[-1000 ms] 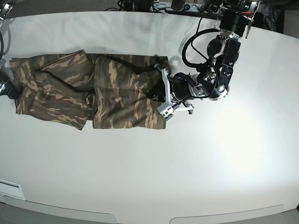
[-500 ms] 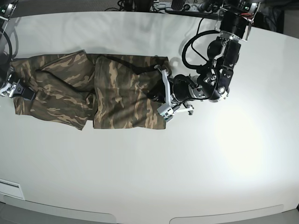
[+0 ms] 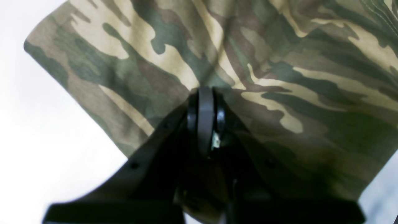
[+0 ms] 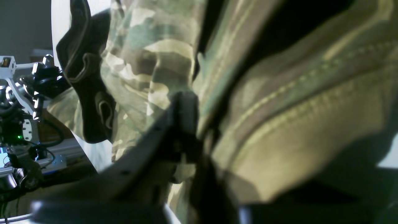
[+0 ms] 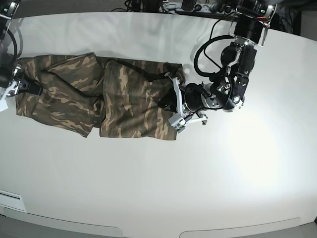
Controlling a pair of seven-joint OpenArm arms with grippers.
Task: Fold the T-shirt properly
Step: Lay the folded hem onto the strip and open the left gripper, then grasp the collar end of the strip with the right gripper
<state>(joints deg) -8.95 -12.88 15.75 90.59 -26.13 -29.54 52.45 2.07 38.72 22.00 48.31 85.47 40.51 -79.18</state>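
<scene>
The camouflage T-shirt point(image 5: 99, 96) lies stretched left to right across the white table point(image 5: 198, 173), partly folded over itself in the middle. My left gripper point(image 5: 165, 102) is shut on the shirt's right edge; in the left wrist view its closed fingers point(image 3: 205, 102) press into the cloth point(image 3: 279, 62). My right gripper point(image 5: 25, 87) is closing on the shirt's left edge; in the right wrist view a stitched hem point(image 4: 295, 102) hangs beside the finger point(image 4: 186, 105). The neck band and label are hidden.
Cables and equipment point(image 5: 198, 7) lie along the table's far edge. A white label point(image 5: 10, 201) sits at the front left edge. The left arm's joints point(image 5: 233, 84) rise over the table's right side. The other arm point(image 4: 25, 93) shows in the right wrist view.
My right gripper has moved toward the table's far side, closing on the shirt's left edge. The left gripper has shifted slightly and the shirt's right edge has moved a little.
</scene>
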